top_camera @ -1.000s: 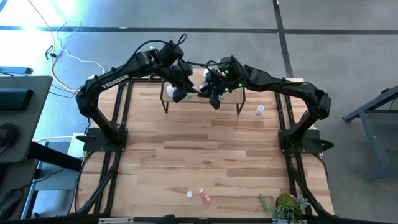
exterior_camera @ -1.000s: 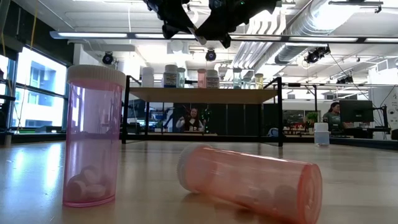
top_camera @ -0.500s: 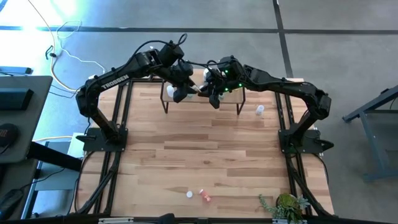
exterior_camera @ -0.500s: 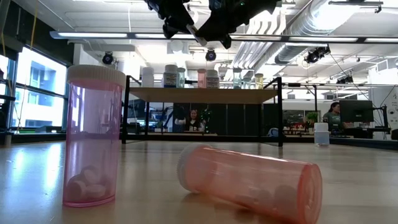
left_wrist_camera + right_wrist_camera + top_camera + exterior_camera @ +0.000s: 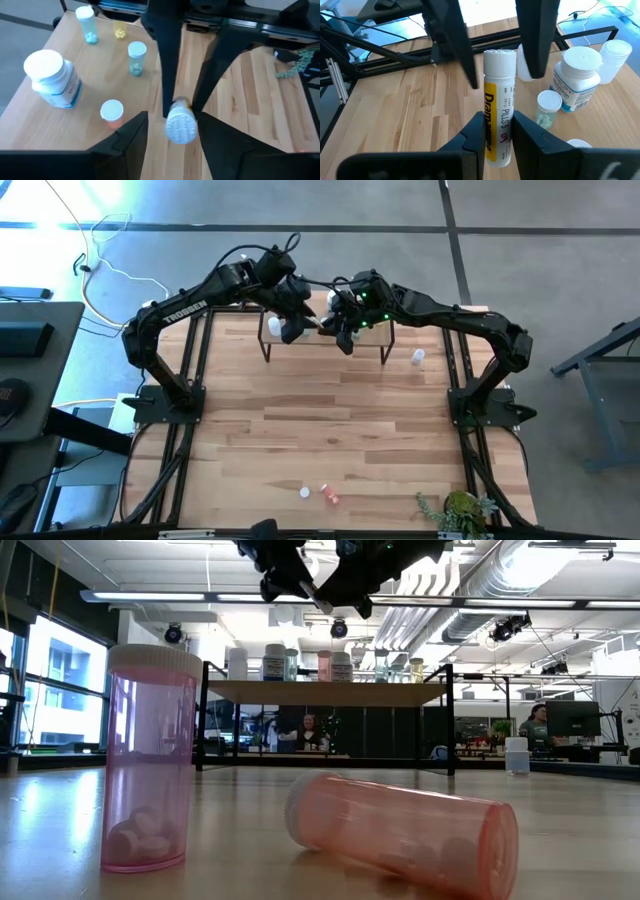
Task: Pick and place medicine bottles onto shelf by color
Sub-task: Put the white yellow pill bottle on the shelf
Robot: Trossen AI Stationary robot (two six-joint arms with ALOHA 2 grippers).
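Yellow-labelled tube clamped in right gripper jaws above shelf; left gripper jaws spread wide around its cap.

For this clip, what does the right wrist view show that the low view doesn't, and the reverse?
Only the right wrist view shows the right pincer shut on a yellow-labelled tube, with the left pincer's fingers either side of its white cap. Only the low view shows an upright pink vial, a tipped pink vial and people beyond the table. Both show bottles standing on the shelf.
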